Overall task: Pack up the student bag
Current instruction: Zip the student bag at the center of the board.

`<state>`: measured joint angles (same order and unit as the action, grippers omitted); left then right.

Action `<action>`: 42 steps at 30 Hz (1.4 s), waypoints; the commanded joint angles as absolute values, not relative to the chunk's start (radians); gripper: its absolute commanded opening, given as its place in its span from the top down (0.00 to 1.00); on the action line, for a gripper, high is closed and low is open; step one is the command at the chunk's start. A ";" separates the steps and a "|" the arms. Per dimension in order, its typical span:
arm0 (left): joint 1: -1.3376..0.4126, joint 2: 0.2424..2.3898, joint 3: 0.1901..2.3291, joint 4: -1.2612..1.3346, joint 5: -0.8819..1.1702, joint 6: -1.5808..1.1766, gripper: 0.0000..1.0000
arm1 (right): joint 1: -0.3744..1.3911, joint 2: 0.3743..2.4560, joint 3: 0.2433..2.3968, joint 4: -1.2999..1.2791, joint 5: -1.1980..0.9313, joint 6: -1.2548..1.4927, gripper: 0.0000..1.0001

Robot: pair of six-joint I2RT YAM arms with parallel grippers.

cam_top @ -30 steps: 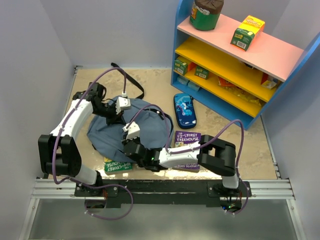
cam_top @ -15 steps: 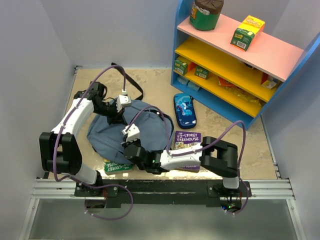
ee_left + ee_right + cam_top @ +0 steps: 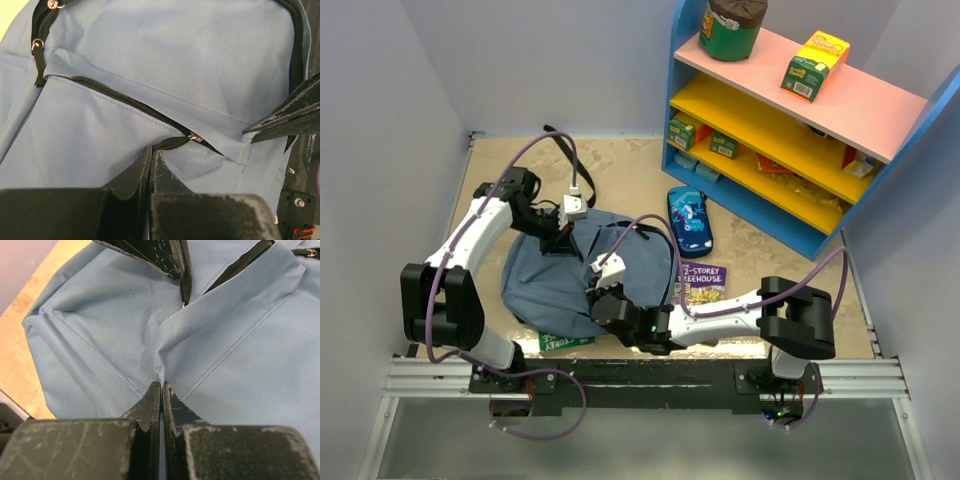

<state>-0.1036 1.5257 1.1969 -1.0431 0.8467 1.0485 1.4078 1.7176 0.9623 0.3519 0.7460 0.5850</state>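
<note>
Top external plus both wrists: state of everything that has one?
student bag: lying flat, front pocket zip looks closed where visible
left tool: shut on zipper pull
right tool: shut on a fold of the bag's fabric
pencil case: lying flat, looks zipped
purple book: closed, flat
green book: closed, mostly under the bag

You have the student bag [image 3: 545, 290] left of the book [image 3: 700, 283]; the pencil case [image 3: 688, 220] lies behind the book, before the shelf [image 3: 775, 130].
</note>
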 commanded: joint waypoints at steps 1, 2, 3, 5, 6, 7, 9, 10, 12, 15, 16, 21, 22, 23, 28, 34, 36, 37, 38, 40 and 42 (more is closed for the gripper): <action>-0.123 1.494 1.178 -0.905 0.830 1.092 1.00 | 1.431 1.681 0.937 0.301 0.733 0.629 1.00; -0.139 1.496 1.171 -0.894 0.825 1.082 1.00 | 1.431 1.684 0.934 0.304 0.727 0.621 1.00; -0.149 1.499 1.158 -0.882 0.824 1.069 1.00 | 1.431 1.684 0.933 0.311 0.718 0.617 1.00; -0.173 1.519 1.154 -0.827 0.815 1.022 1.00 | 1.431 1.686 0.927 0.318 0.697 0.603 1.00; -0.176 1.529 1.160 -0.810 0.815 1.003 1.00 | 1.433 1.686 0.925 0.313 0.693 0.600 1.00; -0.179 1.540 1.169 -0.773 0.812 0.983 1.00 | 1.434 1.686 0.922 0.310 0.690 0.594 1.00; -0.179 1.575 1.202 -0.733 0.799 0.914 1.00 | 1.439 1.683 0.914 0.301 0.693 0.588 1.00; -0.181 1.586 1.213 -0.682 0.766 0.887 1.00 | 1.440 1.680 0.902 0.298 0.692 0.588 1.00; -0.176 1.586 1.232 -0.623 0.730 0.810 1.00 | 1.446 1.674 0.887 0.296 0.687 0.591 1.00; -0.176 1.575 1.236 -0.508 0.649 0.720 1.00 | 1.457 1.674 0.865 0.296 0.686 0.601 1.00; -0.175 1.578 1.236 -0.453 0.605 0.698 1.00 | 1.460 1.672 0.859 0.299 0.684 0.603 1.00; -0.173 1.611 1.238 -0.332 0.482 0.594 1.00 | 1.482 1.684 0.857 0.305 0.689 0.601 1.00; -0.173 1.624 1.241 -0.321 0.456 0.585 1.00 | 1.483 1.686 0.857 0.310 0.683 0.595 1.00; -0.173 1.635 1.244 -0.307 0.440 0.563 1.00 | 1.483 1.687 0.859 0.314 0.678 0.595 1.00; -0.175 1.727 1.311 -0.269 0.355 0.500 1.00 | 1.486 1.707 0.888 0.334 0.650 0.566 1.00; -0.181 1.775 1.397 -0.311 0.397 0.456 1.00 | 1.486 1.744 0.960 0.315 0.652 0.549 1.00; -0.184 1.753 1.393 -0.357 0.414 0.450 0.67 | 1.474 1.724 0.980 0.305 0.666 0.542 0.93; -0.184 1.728 1.388 -0.380 0.425 0.449 0.53 | 1.464 1.717 0.983 0.304 0.661 0.540 0.88; -0.183 1.717 1.385 -0.409 0.431 0.456 0.46 | 1.435 1.704 0.985 0.305 0.651 0.540 0.82; -0.167 1.659 1.375 -0.497 0.465 0.477 0.37 | 1.398 1.674 0.986 0.304 0.606 0.537 0.62; -0.140 1.606 1.338 -0.532 0.492 0.473 0.22 | 1.324 1.648 0.988 0.287 0.571 0.537 0.49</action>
